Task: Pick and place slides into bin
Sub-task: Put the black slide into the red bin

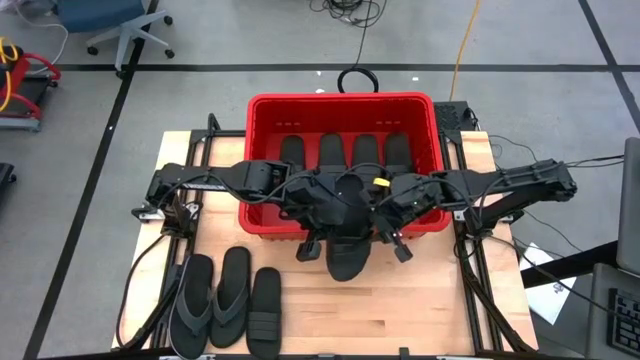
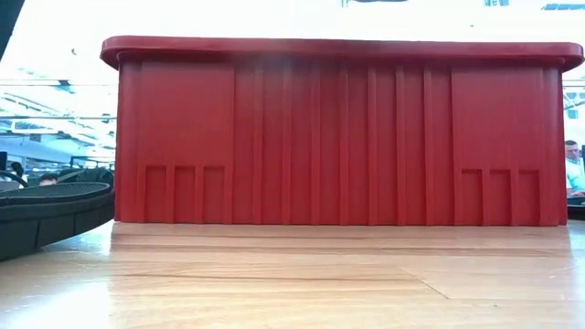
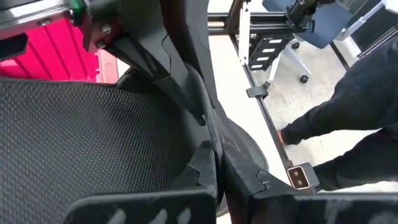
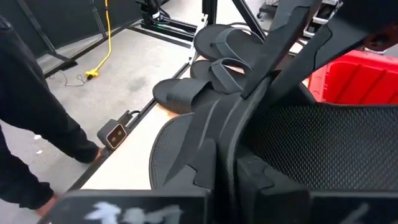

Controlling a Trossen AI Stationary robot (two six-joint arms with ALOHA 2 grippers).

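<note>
Nearest us, three slides lie side by side at the table's front left: two thong flip-flops [image 1: 190, 300] [image 1: 229, 290] and a band-strap sandal [image 1: 265, 312]. Beyond them, just in front of the bin, a black sandal [image 1: 348, 258] hangs between our two arms, which reach in from either side and meet over the bin's front wall. Our left gripper [image 1: 309, 246] is clamped shut on one edge of that sandal; in the left wrist view the fingers [image 3: 205, 168] pinch its strap. Our right gripper [image 1: 396, 246] has its fingers closed on the opposite edge [image 4: 323, 143]. Farther back sits the red bin [image 1: 258, 120], holding four sandals [image 1: 292, 150] [image 1: 331, 149] [image 1: 364, 148] [image 1: 398, 149] abreast. A person's dark sleeve [image 4: 37, 124] shows beside the table.
</note>
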